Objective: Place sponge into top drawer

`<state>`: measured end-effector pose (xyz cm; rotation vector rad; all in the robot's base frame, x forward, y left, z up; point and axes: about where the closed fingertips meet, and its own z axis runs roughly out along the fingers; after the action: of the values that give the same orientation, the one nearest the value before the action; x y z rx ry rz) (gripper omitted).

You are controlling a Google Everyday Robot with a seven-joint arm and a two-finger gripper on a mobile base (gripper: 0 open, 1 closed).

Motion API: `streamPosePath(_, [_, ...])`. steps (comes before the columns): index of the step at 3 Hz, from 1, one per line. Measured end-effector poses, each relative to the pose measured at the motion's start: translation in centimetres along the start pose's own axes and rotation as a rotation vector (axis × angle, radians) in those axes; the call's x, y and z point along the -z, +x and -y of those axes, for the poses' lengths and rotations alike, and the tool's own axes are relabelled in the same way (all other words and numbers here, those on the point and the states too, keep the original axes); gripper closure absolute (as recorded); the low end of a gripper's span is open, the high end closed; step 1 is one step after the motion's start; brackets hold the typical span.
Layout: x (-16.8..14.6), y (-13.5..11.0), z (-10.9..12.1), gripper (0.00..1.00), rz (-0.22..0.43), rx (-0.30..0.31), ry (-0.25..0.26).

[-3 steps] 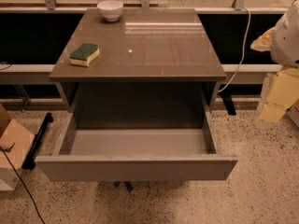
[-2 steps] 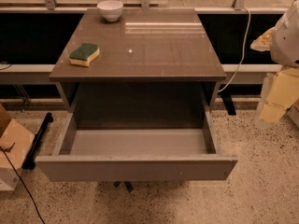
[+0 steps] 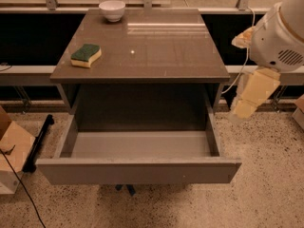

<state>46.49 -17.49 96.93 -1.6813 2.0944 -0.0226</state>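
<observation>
The jaws are spread wide open: the gripper (image 3: 244,107) hangs pointing downward at the right of the cabinet, beyond its right edge and just below the level of the surface (image 3: 161,51), under the arm's rounded white housing. It touches nothing and is well apart from the sponge (image 3: 86,55). The sponge lies on the surface near the front left corner, dark green scrub layer up and yellow foam beneath. The top drawer (image 3: 137,171) stands pulled far out toward the camera, its pale grey interior in view below the surface's front edge. A white bowl (image 3: 112,9) sits upright at the rear edge, left of the middle. A cardboard box (image 3: 12,148) rests on the speckled floor (image 3: 266,184) at the left.
</observation>
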Motion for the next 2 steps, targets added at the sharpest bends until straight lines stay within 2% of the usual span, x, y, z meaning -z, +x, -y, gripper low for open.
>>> streamPosePath(1, [-1.7, -2.7, 1.2, 0.0, 0.096, 0.004, 0.009])
streamPosePath(2, [-4.1, -5.0, 2.7, 0.0, 0.181, 0.002, -0.015])
